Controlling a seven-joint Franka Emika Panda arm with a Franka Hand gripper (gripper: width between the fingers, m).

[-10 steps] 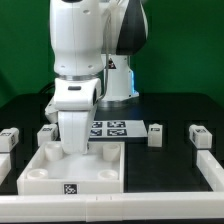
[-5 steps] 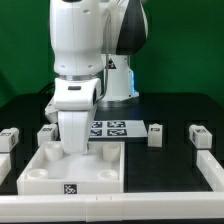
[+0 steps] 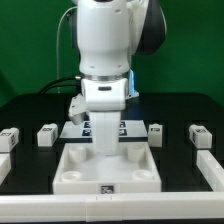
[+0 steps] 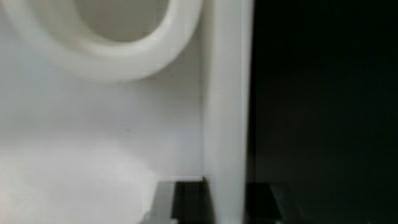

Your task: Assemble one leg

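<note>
Progress: barely beginning. Seeing no leg [image 3: 155, 133] fitted, and finding all four lying loose in a row across the middle of the worktop [image 3: 30, 115]: this one and an outer leg [image 3: 200, 135] toward the edge on the exterior view's right, a third leg [image 3: 45, 135] and a fourth leg [image 3: 10, 138] toward the opposite edge. Still needing picking up, carrying and seating in a recessed corner of the white tray piece [image 3: 75, 180].

Reaching down with the gripper [image 3: 105, 145] at the tray piece's back wall, just in front of the marker board [image 3: 122, 127]. Being clenched on that wall, and getting only a recessed corner's round rim, the tray wall and the black worktop from the wrist view.

Compared with a second ago, now finding tray piece and gripper centred along the near edge instead of toward the near corner on the exterior view's left, and finding the legs unmoved.
</note>
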